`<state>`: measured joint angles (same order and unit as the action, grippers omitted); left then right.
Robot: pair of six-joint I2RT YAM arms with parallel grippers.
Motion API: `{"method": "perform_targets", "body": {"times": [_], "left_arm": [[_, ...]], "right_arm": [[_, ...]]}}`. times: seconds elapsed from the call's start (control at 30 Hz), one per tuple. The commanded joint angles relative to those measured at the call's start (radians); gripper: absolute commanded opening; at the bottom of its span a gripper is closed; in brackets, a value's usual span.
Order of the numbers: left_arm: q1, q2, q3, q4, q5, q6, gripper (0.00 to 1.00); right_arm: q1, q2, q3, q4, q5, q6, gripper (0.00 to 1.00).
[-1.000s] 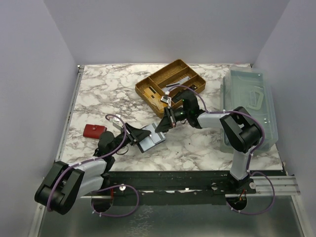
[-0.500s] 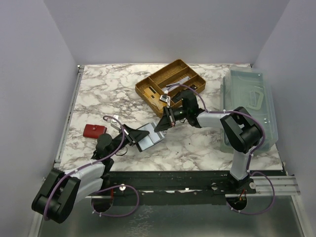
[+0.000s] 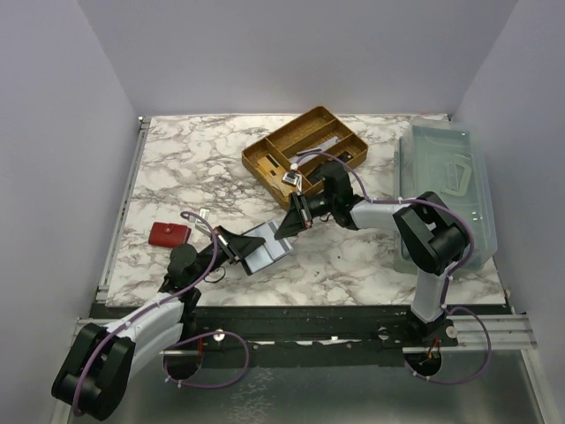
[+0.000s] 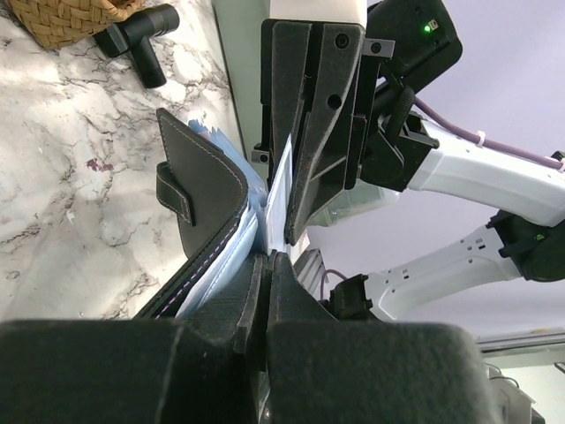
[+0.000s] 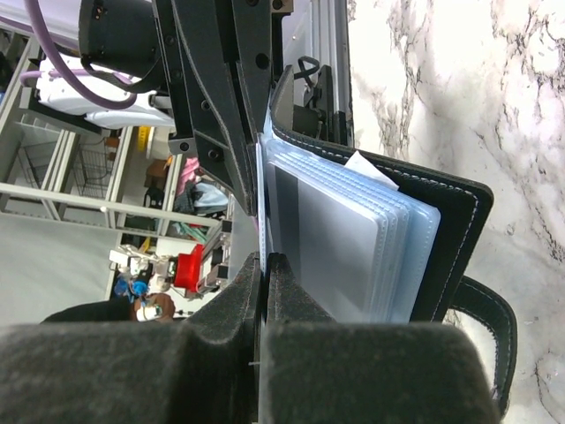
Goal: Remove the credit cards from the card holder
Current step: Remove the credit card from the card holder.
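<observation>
Right wrist: card holder point(image 5: 452, 231) holds credit cards point(image 5: 340, 238).

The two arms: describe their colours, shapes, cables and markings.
Both the left arm and right arm have pale grey links between bulky black joints. A purple cable loops along each, held by white ties. The left hand and right hand are black, tapering wedges. A green light glows near the right wrist.
</observation>
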<state>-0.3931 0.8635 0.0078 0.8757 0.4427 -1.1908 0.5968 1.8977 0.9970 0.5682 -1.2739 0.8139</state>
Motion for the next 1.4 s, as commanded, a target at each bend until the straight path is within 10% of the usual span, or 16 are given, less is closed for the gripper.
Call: {"method": "perform_targets", "body": {"times": [0.0,0.5,0.8,1.37], "left_arm": [[0.022,-0.022,-0.004,-0.004,0.016,0.018,0.0],[0.03,-0.028,-0.003,-0.004,0.026,0.003,0.0],[0.03,0.038,0.044,0.003,0.058,-0.006,0.33],[0.019,0.225,0.103,0.101,0.076,-0.026,0.45]], "right_arm": [[-0.021,-0.025,0.006,0.015,-0.038,0.002,0.0],[-0.047,-0.023,-0.007,0.029,-0.034,0.021,0.0],[-0.045,-0.008,-0.013,0.064,-0.038,0.05,0.0],[-0.033,0.001,-0.006,0.068,-0.048,0.055,0.0]]}}
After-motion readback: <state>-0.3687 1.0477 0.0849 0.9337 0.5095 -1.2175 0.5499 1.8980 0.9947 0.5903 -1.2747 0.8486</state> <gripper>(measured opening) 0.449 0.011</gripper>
